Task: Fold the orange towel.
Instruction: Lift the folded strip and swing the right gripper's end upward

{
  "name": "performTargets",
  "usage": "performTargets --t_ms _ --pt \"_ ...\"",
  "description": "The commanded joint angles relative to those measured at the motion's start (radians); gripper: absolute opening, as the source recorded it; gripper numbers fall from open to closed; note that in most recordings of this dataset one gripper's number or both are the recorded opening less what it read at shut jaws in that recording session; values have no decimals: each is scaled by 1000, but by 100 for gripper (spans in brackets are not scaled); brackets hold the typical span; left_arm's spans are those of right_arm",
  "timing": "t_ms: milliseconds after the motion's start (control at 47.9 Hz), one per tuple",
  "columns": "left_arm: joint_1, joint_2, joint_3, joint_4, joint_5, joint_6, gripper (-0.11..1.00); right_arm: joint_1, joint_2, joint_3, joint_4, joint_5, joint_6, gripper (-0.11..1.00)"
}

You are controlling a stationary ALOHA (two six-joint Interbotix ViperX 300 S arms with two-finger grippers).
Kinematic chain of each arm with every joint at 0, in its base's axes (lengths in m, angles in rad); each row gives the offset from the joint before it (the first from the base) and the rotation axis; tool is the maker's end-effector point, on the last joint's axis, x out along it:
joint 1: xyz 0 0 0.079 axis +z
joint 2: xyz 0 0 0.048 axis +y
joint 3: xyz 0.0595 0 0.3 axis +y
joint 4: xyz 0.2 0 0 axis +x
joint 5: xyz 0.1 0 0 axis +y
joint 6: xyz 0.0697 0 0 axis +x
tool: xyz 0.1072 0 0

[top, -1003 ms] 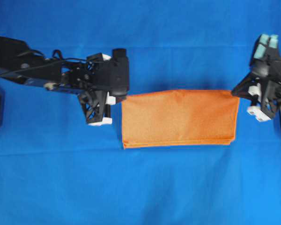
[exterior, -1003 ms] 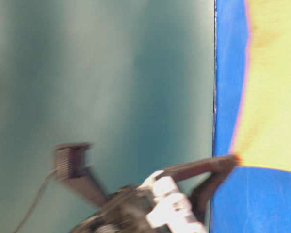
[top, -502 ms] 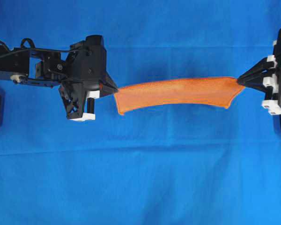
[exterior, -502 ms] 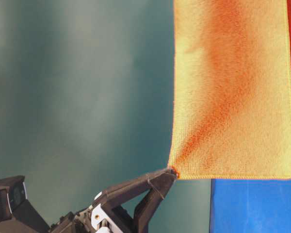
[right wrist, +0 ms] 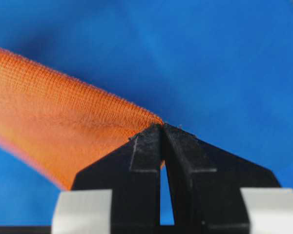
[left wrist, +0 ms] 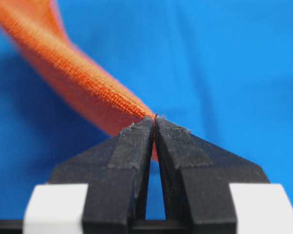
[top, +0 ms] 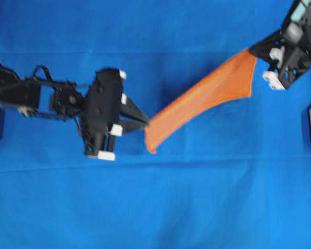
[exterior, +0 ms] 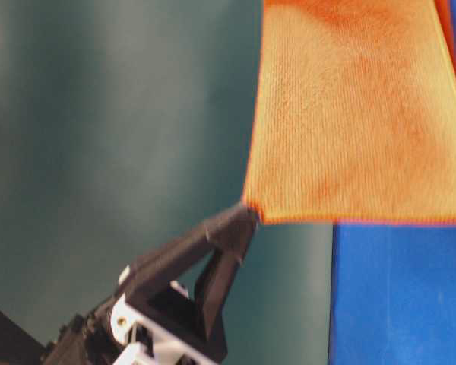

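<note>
1. Holding the orange towel [top: 205,101] by two corners, I keep it up in the air between my two claws, above the blue cloth [top: 155,207] that covers the bench.
2. My left claw [top: 145,123] is closed on the lower left corner of the towel. In the left wrist view the two black fingers [left wrist: 132,161] press together at the tips, and the orange towel [left wrist: 83,83] comes out from between them and runs up to the left.
3. My right claw [top: 253,50] is closed on the opposite corner, near the top right of the overhead view. In the right wrist view the fingertips [right wrist: 146,146] meet on the edge of the orange towel [right wrist: 63,131], and a thin gap shows lower between the fingers.
4. In the overhead view the towel makes a narrow slanted band, from my left claw near the middle up to my right claw at the top right. It is seen almost from its edge, and it is wider at the right end.
5. In the table-level view the orange towel [exterior: 349,114] hangs as a broad flat sheet. One claw [exterior: 243,209] pinches its lower left corner; I cannot tell from this view alone which arm it is.
6. The overhead picture is a little blurred around both arms.
</note>
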Motion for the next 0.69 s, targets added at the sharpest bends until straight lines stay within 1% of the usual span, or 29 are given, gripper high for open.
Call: performTargets --t_ms 0,84,125,167,251,313,418,522,669 --pt "-31 18 -51 0 -41 21 2 -35 51 -57 -26 -57 -3 2" --pt "-55 58 -91 0 -64 78 2 -54 101 -94 -37 -98 -8 2" --pt "-61 78 -112 0 -72 84 2 -58 135 -121 -44 -118 -11 2" --pt "-66 100 -135 0 -78 101 2 -61 161 -143 -51 -130 -11 2" --pt "-74 140 -178 0 -86 161 2 -63 216 -193 -69 -149 -12 2" --pt "-77 175 -215 0 -89 192 2 -64 261 -235 -84 -156 -12 2" --pt "-77 225 -272 0 -89 213 2 -64 331 -305 -98 -167 -12 2" --pt "-77 268 -316 0 -89 222 2 -63 380 -359 -98 -167 -12 2" --pt "-77 305 -342 0 -89 227 2 -64 410 -396 -104 -172 -12 2"
